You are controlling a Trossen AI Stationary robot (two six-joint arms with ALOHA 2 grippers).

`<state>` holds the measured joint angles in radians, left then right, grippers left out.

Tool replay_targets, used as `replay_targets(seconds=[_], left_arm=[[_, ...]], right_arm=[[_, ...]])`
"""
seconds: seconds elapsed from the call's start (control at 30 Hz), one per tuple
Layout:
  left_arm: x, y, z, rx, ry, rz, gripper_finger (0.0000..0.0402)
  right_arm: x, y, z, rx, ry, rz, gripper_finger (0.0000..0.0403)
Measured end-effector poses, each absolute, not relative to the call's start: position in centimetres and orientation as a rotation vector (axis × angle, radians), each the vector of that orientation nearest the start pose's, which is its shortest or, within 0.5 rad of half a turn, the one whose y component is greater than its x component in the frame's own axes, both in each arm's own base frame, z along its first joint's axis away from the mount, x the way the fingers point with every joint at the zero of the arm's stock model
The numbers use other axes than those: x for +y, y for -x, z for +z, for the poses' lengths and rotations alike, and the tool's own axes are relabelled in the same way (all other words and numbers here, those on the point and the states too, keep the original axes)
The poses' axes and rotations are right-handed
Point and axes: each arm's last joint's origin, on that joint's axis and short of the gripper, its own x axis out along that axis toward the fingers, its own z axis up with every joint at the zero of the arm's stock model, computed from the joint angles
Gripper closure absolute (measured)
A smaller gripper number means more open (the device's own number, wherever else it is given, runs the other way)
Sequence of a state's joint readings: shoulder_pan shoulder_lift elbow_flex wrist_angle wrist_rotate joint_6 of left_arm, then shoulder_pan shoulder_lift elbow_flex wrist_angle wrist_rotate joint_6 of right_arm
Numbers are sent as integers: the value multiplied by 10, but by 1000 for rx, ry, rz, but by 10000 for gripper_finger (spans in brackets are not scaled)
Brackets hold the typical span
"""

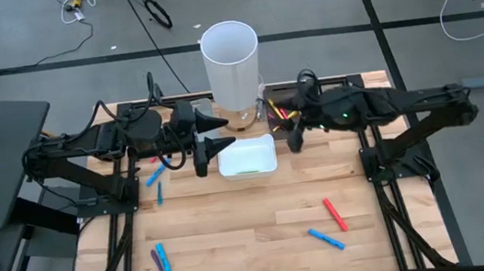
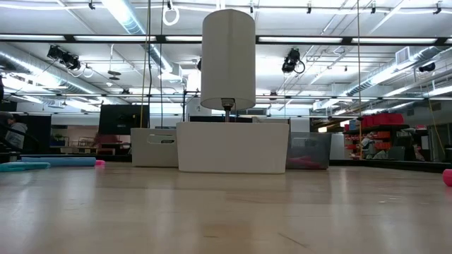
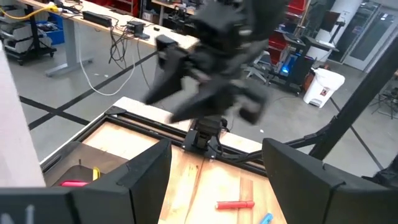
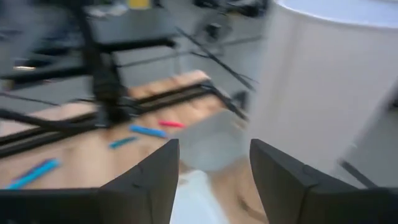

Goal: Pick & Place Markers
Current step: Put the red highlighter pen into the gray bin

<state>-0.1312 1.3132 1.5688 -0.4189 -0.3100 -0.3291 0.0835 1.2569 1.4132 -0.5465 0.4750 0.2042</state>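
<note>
Wooden boards make up the table (image 1: 261, 216), framed in black rails on a grey floor strewn with cables. At its far middle stands a tall white cylinder (image 1: 231, 63), and just in front of it sits a white tray (image 1: 247, 159) with something green inside.

Both arms reach in from the sides toward that tray. The left claw (image 1: 214, 133) hangs just left of the cylinder and tray, its 2 fingers (image 3: 146, 171) spread wide with nothing between them. The right claw (image 1: 293, 138) hangs just right of the tray, fingers (image 4: 152, 177) parted about halfway and also empty.

Markers lie scattered about. Several red and yellow ones (image 1: 278, 109) lie in a tray at the far edge, close beside the right claw. 2 blue ones (image 1: 155, 185) and a bit of pink lie on the boards near the left claw, toward the front. Well apart from both claws, near the front edge, lie a purple and a blue marker (image 1: 161, 260) on the left, and a red marker (image 1: 335, 214) with another blue one (image 1: 326, 239) on the right.
</note>
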Motion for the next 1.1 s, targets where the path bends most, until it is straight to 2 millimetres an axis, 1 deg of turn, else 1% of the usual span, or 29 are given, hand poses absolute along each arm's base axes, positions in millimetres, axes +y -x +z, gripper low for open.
replay_targets(seconds=[0.13,0.33,0.6,0.8,1.0,1.1], left_arm=[[-28,-267,463,126,291,205,142],[-37,-266,464,129,288,178,142],[-60,-261,464,127,274,162,143],[-73,-258,464,133,270,114,143],[-74,-257,464,134,272,111,143],[-74,-257,463,136,287,112,142]], right_arm=[[28,-254,425,277,-102,-278,206],[54,-251,431,227,-76,-163,206],[83,-246,440,142,-71,-41,206],[92,-243,439,141,-130,-54,206],[92,-242,439,145,-130,-65,206],[91,-241,431,216,-152,-75,206]])
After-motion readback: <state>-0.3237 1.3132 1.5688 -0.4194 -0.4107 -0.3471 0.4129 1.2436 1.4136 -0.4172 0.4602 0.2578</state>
